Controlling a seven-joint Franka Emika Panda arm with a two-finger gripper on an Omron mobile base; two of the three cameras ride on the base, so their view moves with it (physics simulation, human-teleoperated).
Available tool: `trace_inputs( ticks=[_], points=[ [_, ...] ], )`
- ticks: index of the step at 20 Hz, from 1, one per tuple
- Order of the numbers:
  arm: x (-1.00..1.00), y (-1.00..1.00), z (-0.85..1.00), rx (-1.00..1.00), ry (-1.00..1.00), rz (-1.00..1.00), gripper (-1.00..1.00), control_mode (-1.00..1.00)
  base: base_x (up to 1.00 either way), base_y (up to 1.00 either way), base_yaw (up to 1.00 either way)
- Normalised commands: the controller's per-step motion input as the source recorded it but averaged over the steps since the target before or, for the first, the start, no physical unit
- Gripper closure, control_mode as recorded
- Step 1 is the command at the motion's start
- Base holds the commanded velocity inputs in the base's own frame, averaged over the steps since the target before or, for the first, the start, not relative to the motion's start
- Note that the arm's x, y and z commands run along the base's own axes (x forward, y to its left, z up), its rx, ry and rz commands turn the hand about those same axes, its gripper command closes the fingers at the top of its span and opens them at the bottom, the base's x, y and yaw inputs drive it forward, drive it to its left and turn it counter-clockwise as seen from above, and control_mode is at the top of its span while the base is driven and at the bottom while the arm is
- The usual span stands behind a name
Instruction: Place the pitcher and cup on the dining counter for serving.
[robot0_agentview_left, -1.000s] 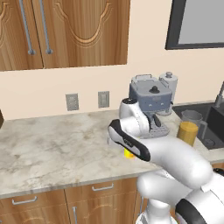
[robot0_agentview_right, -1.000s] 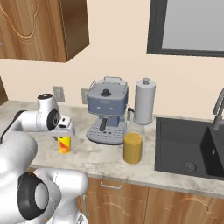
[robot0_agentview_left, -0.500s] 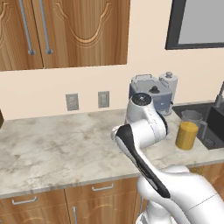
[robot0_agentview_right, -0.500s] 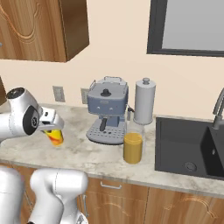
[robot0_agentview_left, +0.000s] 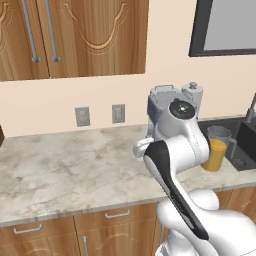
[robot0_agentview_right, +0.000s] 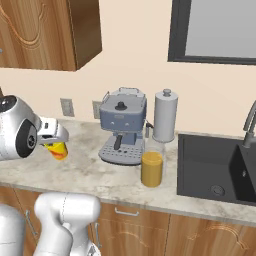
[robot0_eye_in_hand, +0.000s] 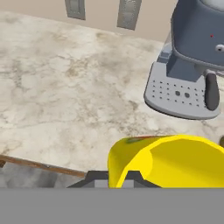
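right now our gripper (robot0_agentview_right: 56, 145) is clamped on the cup (robot0_agentview_right: 58, 150), holding it tilted in the air above the marble counter (robot0_agentview_right: 90, 172), left of the coffee machine (robot0_agentview_right: 121, 125). we see the pitcher (robot0_agentview_right: 152, 166) standing on that counter, just in front of the machine and beside the sink (robot0_agentview_right: 215, 170).

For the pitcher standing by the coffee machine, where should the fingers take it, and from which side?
Probably by the upper wall, from the front. The pitcher stands upright on the marble counter just in front and to the right of the coffee machine, with the sink to its right, so the front looks freest. Its handle is visible on its right side. The gripper is shut on the cup.
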Motion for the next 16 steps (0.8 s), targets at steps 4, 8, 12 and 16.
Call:
trace_inputs(
  ticks=[4,8,12,16],
  points=[
    [-0.03,0.0,0.0,0.0,-0.01,0.0,1.0,1.0,-0.46,-0.05,0.08],
    [0.0,0.0,0.0,0.0,0.0,0.0,1.0,1.0,-1.0,-0.24,0.39],
    [0.0,0.0,0.0,0.0,0.0,0.0,1.0,1.0,-0.84,-0.19,0.82],
    [0.0,0.0,0.0,0.0,0.0,0.0,1.0,1.0,-0.31,-0.18,1.0]
  ],
)
